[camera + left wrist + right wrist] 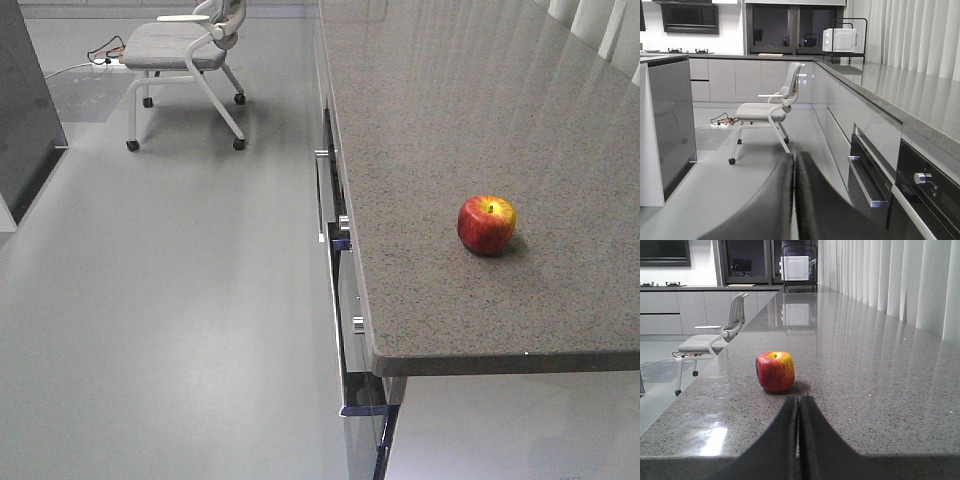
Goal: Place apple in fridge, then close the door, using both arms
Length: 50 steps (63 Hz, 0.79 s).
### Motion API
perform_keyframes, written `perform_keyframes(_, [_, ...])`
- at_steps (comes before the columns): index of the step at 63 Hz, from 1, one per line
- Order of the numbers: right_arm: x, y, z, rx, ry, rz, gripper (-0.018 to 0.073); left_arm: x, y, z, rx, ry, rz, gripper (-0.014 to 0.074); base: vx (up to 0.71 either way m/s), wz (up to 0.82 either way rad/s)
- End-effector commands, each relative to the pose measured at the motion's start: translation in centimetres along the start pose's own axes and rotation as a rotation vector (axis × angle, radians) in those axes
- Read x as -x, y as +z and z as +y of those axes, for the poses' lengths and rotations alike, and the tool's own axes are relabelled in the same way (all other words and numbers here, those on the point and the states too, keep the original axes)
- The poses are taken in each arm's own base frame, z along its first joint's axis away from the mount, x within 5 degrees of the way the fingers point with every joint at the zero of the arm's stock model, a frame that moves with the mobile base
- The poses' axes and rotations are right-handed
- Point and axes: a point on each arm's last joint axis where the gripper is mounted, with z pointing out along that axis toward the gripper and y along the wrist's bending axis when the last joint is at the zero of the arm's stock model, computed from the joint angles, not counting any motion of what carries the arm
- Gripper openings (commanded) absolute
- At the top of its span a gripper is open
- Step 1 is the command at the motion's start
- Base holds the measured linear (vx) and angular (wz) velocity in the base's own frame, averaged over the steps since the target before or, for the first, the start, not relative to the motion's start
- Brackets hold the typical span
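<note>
1. Apple [487,224] — one, red with a yellow patch, on the grey counter [450,120] near its end.
2. Left gripper [794,156], fingers together and empty, faces one chair [765,112].
3. Right gripper [800,399], fingers together and empty, points at the apple — not touching it.

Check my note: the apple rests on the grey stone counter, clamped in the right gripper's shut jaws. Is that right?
Not quite. The apple does rest on the grey stone counter, but the right gripper holds nothing: the right wrist view shows its jaws shut on themselves, short of the apple, with counter showing between.
</note>
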Motion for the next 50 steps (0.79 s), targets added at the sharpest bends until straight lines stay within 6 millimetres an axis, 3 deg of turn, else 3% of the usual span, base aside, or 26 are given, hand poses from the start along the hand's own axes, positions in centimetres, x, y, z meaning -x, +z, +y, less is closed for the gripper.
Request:
perform_keyframes(1, [0.3,-0.1,0.0,-0.005,-0.008,-0.076,0.0004,0.0,-0.1,0.0,-0.01,-0.009,-0.062,-0.0006,0.0,0.0])
perform_keyframes(34, [0.7,-0.1,-0.1,-0.006,0.025,-0.11,0.0004,0.0,-0.1,0.0,-0.01,-0.009,-0.062,-0.0006,0.0,0.0])
perform_keyframes(43, [3.1,-0.3,-0.1,-0.005,0.021,-0.134,0.0004,0.0,-0.1,0.0,-0.01,-0.009,-0.062,-0.0006,0.0,0.0])
perform_keyframes(50, [7.1,-0.4,-0.1,-0.001,-0.021,-0.082,0.0004,0.0,-0.1,0.0,-0.01,-0.009,-0.062,-0.0006,0.0,0.0])
